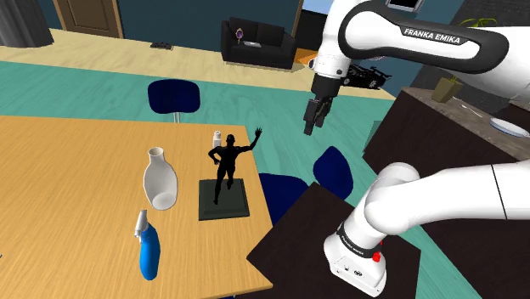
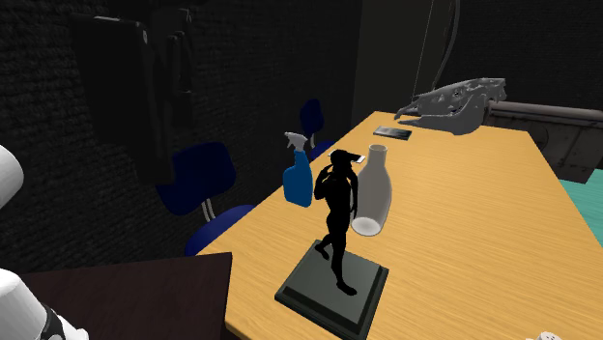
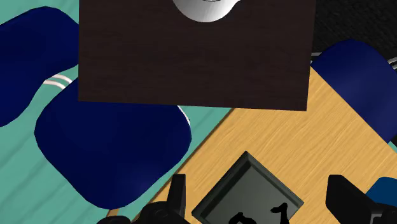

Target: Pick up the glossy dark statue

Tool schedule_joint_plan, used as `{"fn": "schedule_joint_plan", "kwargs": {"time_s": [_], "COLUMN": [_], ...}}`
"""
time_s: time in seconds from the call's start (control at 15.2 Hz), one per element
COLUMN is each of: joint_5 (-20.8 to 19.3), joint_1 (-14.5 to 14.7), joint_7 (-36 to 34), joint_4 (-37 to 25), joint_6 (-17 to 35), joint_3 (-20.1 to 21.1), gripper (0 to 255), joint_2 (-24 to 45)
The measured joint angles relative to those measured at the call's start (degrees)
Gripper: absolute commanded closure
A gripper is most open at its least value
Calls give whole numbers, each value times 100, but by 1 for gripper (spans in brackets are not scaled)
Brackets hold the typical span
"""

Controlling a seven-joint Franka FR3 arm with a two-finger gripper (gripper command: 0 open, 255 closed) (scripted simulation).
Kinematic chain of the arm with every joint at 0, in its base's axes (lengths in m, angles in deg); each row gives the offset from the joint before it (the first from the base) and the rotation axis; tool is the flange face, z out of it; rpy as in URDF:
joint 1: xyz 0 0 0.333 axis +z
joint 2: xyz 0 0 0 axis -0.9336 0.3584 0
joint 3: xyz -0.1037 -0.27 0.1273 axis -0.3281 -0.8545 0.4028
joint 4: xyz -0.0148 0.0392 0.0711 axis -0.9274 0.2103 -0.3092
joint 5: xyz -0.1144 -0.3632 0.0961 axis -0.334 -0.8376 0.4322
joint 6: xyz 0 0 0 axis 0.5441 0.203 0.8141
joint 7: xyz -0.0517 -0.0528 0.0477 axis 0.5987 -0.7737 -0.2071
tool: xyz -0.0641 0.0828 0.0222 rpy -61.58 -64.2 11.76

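Observation:
The glossy black statue (image 1: 225, 163) is a human figure with one arm raised, standing upright on a dark square base (image 1: 223, 201) near the wooden table's edge. In the second exterior view the statue (image 2: 338, 217) stands on its base (image 2: 332, 287) in front of a white vase. My gripper (image 1: 310, 124) hangs in the air well above the statue, off toward the shoulder view's right, past the table edge. In the wrist view the gripper (image 3: 257, 189) is open, its fingers wide apart, with the base (image 3: 248, 191) far below between them and nothing held.
A white vase (image 1: 159, 178) and a blue spray bottle (image 1: 149, 248) stand beside the statue on the wooden table (image 1: 68, 187). A small white object (image 1: 217, 138) sits behind it. Blue chairs (image 1: 333, 170) (image 1: 174, 95) flank the table edge. A grey skull-like piece (image 2: 454, 104) rests at the table's far end.

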Motion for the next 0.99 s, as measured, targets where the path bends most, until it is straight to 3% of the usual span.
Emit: {"fn": "schedule_joint_plan", "kwargs": {"time_s": [0.13, 0.99], "joint_5": [1, -431], "joint_1": [36, 676], "joint_7": [10, 233], "joint_4": [12, -443], "joint_6": [93, 2356], "joint_3": [44, 1040], "gripper": [0, 0], "joint_2": [56, 2067]}}
